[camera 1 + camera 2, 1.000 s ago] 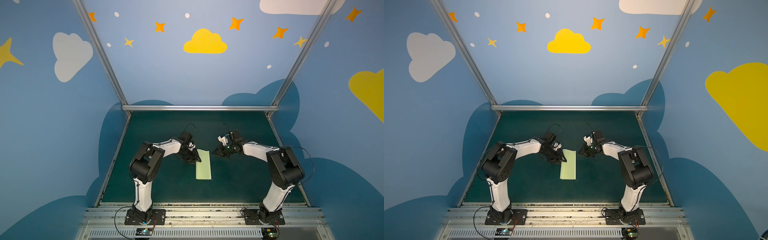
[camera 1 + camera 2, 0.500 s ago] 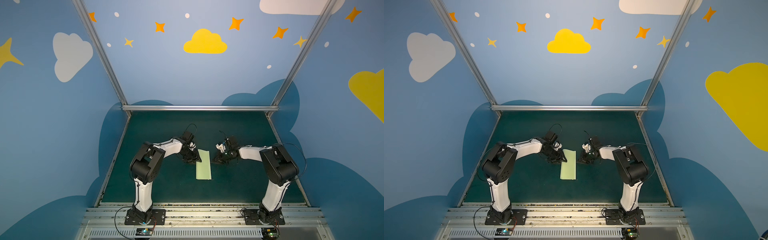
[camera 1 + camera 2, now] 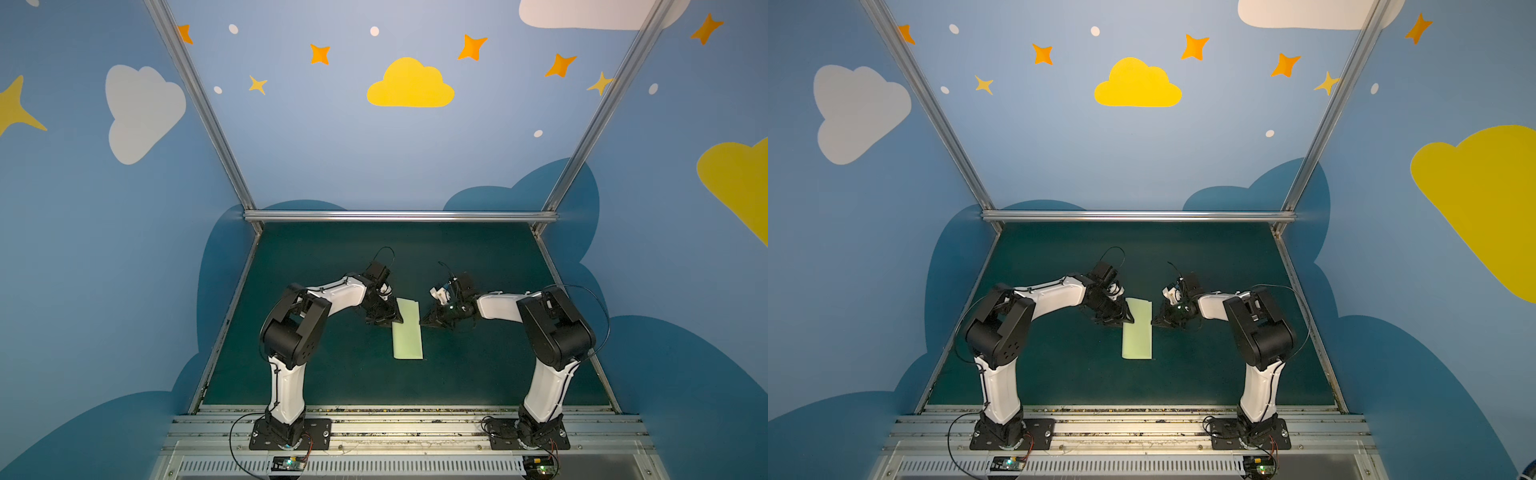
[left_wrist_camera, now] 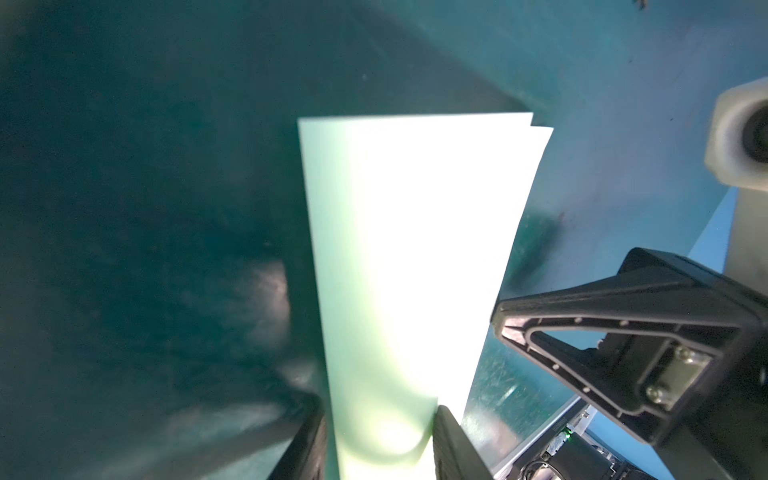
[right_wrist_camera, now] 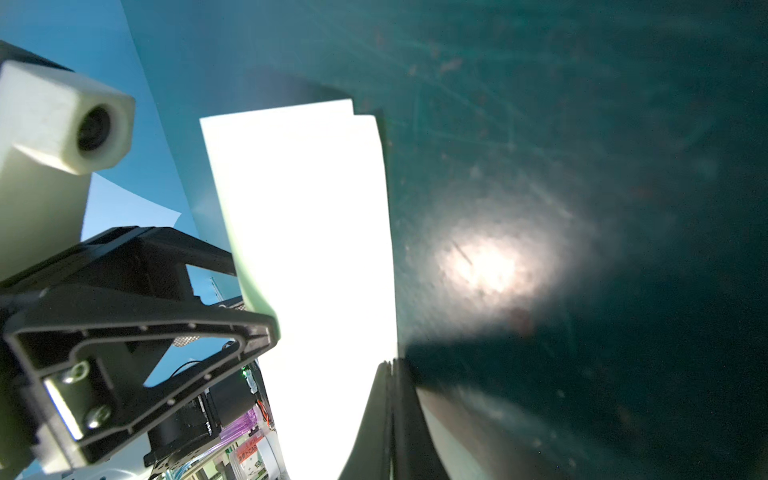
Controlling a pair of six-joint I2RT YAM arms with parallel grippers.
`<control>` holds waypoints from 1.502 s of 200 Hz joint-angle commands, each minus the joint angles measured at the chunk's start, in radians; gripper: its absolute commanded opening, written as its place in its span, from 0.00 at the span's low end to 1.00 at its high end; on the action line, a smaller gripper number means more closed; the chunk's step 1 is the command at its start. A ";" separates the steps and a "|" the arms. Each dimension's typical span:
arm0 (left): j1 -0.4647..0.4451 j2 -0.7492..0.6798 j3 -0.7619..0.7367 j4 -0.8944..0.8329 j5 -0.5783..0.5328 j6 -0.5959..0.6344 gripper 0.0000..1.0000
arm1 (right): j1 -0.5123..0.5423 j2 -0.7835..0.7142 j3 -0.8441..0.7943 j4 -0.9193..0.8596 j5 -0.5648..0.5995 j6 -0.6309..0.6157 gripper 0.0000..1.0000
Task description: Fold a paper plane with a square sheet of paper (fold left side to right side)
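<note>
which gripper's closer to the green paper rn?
Left, narrowly. The left gripper has the left edge of the paper between its open fingers; the right gripper, fingers shut, just meets its right edge.

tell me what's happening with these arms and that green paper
A pale-green sheet of paper is being folded on the dark table. It already lies folded in half, a narrow strip. The left gripper, jaws apart, sits at its left edge; the right gripper, shut, has its tip at the right edge.
</note>
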 commanded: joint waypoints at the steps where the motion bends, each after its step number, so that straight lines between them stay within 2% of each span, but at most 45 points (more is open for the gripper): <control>1: -0.008 0.014 0.020 -0.022 -0.021 0.000 0.44 | 0.013 0.043 -0.034 -0.018 0.036 0.003 0.00; 78: -0.024 0.038 0.041 -0.036 -0.027 0.008 0.44 | 0.010 0.037 -0.039 -0.009 0.026 0.009 0.00; 137: -0.026 0.042 0.040 -0.051 -0.044 0.022 0.43 | -0.067 -0.014 -0.039 -0.006 0.012 0.021 0.00; 174: -0.026 0.046 0.039 -0.050 -0.046 0.022 0.43 | -0.079 -0.019 -0.037 -0.012 0.000 0.012 0.00; 300: -0.028 0.058 0.041 -0.051 -0.045 0.028 0.43 | 0.047 -0.021 0.079 -0.099 0.045 -0.024 0.00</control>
